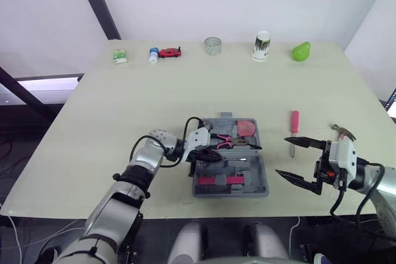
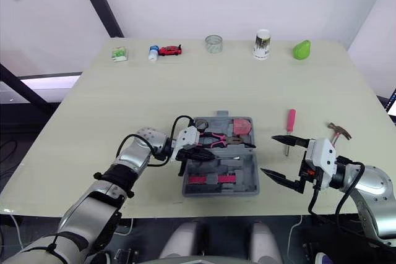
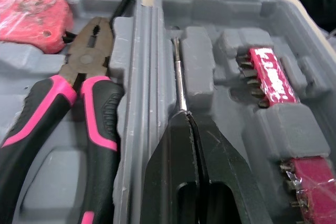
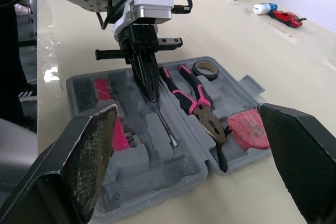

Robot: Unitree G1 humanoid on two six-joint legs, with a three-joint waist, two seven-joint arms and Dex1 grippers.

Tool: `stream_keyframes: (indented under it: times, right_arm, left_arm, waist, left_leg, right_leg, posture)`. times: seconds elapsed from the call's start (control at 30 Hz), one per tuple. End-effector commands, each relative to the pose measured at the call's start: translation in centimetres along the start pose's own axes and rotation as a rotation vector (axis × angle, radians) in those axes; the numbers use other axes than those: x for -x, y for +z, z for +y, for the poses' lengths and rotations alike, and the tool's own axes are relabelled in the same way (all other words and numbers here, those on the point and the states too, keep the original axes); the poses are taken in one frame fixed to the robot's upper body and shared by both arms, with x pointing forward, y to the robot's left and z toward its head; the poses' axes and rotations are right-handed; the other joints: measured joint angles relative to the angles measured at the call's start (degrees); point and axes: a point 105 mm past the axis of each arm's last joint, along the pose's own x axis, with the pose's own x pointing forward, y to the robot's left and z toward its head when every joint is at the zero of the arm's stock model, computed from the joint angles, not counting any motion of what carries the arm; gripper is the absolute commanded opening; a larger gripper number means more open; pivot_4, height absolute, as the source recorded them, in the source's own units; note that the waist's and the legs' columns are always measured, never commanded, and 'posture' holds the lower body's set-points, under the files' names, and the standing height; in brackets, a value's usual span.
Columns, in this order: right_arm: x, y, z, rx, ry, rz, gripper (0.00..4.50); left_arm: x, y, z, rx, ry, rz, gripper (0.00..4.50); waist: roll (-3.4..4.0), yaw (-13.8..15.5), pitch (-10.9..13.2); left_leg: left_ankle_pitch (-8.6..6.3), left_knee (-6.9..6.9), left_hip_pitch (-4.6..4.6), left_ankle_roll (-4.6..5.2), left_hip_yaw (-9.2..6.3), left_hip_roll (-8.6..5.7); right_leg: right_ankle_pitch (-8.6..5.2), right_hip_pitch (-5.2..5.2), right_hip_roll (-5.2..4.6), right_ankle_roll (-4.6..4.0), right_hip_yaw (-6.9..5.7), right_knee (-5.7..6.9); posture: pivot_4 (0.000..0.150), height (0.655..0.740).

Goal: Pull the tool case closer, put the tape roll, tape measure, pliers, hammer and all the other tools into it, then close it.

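Note:
The grey tool case lies open near the table's front edge. Its far half holds pink-handled pliers, a black tape roll and a red tape measure. My left gripper is over the case's near half, shut on one end of a thin metal rod that lies in a groove there. To the right of the case, my right gripper hangs wide open and holds nothing. A red screwdriver and a hammer lie on the table beyond it.
Pink bit holders sit in the case's near half. Along the table's far edge stand a green-and-white packet, a red toy car, a clear cup, a can and a green pear.

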Motion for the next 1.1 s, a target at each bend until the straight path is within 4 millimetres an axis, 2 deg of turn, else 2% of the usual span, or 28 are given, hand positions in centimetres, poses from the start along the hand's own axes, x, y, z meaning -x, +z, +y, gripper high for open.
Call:
stream_keyframes:
  times: [0.03, 0.17, 0.27, 0.37, 0.5, 0.53, 0.6, 0.63, 0.8, 0.87, 0.97, 1.0, 1.1]
  right_arm:
    - [0.2, 0.6, -0.2, 0.037, -0.005, -0.014, 4.5]
    - [0.2, 0.5, -0.2, 0.036, -0.006, -0.012, 4.5]
    - [0.2, 0.5, -0.3, 0.032, -0.01, -0.02, 4.5]
    - [0.3, 0.6, -0.6, 0.015, -0.04, -0.045, 4.5]
    - [0.7, 0.5, -1.5, -0.038, -0.115, -0.098, 4.5]
    - [0.9, 0.3, -1.6, -0.045, -0.127, -0.101, 4.5]
    - [1.6, -0.4, -2.3, -0.07, -0.194, -0.108, 4.5]
    - [2.1, -0.8, -2.5, -0.079, -0.227, -0.104, 4.5]
    - [3.9, -2.8, -3.4, -0.122, -0.361, -0.07, 4.5]
    - [4.9, -3.6, -3.7, -0.128, -0.423, -0.051, 4.5]
    - [7.3, -5.2, -3.9, -0.129, -0.527, 0.006, 4.5]
    - [8.1, -5.6, -3.9, -0.134, -0.557, 0.017, 4.5]
    - [10.3, -6.6, -3.5, -0.158, -0.626, 0.05, 4.5]
  left_arm:
    - [-0.6, -3.0, -1.7, 0.062, -0.054, 0.103, 0.04]
    - [-0.8, -4.2, -2.3, 0.078, -0.06, 0.146, 0.04]
    - [-0.8, -3.7, -2.0, 0.093, -0.034, 0.106, 0.04]
    - [-0.3, -2.4, -1.0, 0.118, 0.022, 0.034, 0.04]
    - [0.9, 1.5, -0.2, 0.12, 0.051, -0.172, 0.04]
    - [1.5, 2.4, -0.2, 0.117, 0.058, -0.225, 0.04]
    - [4.1, 4.1, 0.4, 0.096, 0.149, -0.306, 0.04]
    - [5.4, 4.3, 0.6, 0.118, 0.204, -0.318, 0.04]
    - [9.2, 3.6, 0.6, 0.234, 0.421, -0.376, 0.04]
    - [10.7, 2.2, 0.3, 0.271, 0.541, -0.366, 0.04]
    - [13.8, -0.9, -0.8, 0.325, 0.736, -0.306, 0.74]
    - [14.7, -1.7, -1.4, 0.345, 0.775, -0.294, 1.23]
    - [17.3, -4.1, -3.7, 0.418, 0.881, -0.261, 2.35]
  waist:
    - [0.02, 0.0, 0.0]
    - [0.06, 0.0, -0.1]
    - [0.15, 0.0, -0.2]
    - [0.17, 0.0, -0.3]
    - [0.15, -0.1, -0.2]
    - [0.15, -0.1, -0.2]
    - [0.14, 0.0, -0.1]
    - [0.09, 0.0, -0.1]
    - [0.11, -0.4, 0.0]
    - [0.13, -0.2, 0.0]
    - [0.13, -0.2, 0.0]
    - [0.14, -0.1, 0.0]
    - [0.14, -0.2, 0.0]
  left_leg:
    - [0.0, 0.0, 0.01, 0.0, 0.0, 0.0]
    - [0.0, 0.0, 0.02, 0.0, 0.0, 0.0]
    - [0.0, 0.0, 0.1, 0.0, 0.01, 0.0]
    - [0.0, 0.0, 0.12, 0.01, 0.0, 0.01]
    - [0.0, 0.0, 0.06, 0.01, 0.0, 0.05]
    - [0.0, 0.0, 0.0, 0.0, 0.01, 0.07]
    - [0.0, 0.0, -0.02, 0.01, 0.01, 0.12]
    - [0.0, 0.0, -0.03, 0.01, 0.0, 0.11]
    - [0.0, -0.05, 0.03, 0.0, 0.0, 0.24]
    - [0.0, -0.05, 0.02, 0.0, 0.02, 0.24]
    - [-0.01, -0.05, 0.02, 0.0, 0.02, 0.24]
    - [-0.01, -0.05, 0.02, 0.0, 0.02, 0.24]
    - [-0.01, -0.19, 0.05, 0.0, 0.06, 0.25]
  right_leg:
    - [0.0, 0.0, 0.0, 0.0, 0.0, 0.01]
    - [0.0, 0.02, 0.0, 0.0, 0.0, 0.01]
    - [0.0, 0.1, 0.0, 0.0, 0.01, 0.01]
    - [0.0, 0.12, 0.0, 0.0, 0.0, 0.01]
    - [0.0, 0.06, 0.0, 0.0, 0.01, 0.03]
    - [0.0, -0.01, 0.0, 0.0, 0.01, 0.04]
    - [0.0, -0.03, 0.0, 0.0, 0.01, 0.04]
    - [0.0, -0.02, 0.0, -0.01, -0.01, 0.03]
    - [0.0, -0.03, -0.02, -0.02, 0.04, 0.05]
    - [0.0, -0.02, -0.05, -0.02, 0.05, 0.04]
    - [0.0, -0.03, -0.06, -0.02, 0.04, 0.03]
    - [0.0, -0.03, -0.06, -0.02, 0.05, 0.03]
    - [-0.02, -0.05, -0.09, -0.05, 0.08, -0.02]
  posture:
    - [0.15, 0.74]
    - [0.15, 0.74]
    - [0.15, 0.74]
    - [0.15, 0.74]
    - [0.15, 0.74]
    - [0.15, 0.74]
    - [0.15, 0.74]
    - [0.15, 0.74]
    - [0.15, 0.74]
    - [0.15, 0.74]
    - [0.15, 0.74]
    - [0.15, 0.74]
    - [0.15, 0.74]
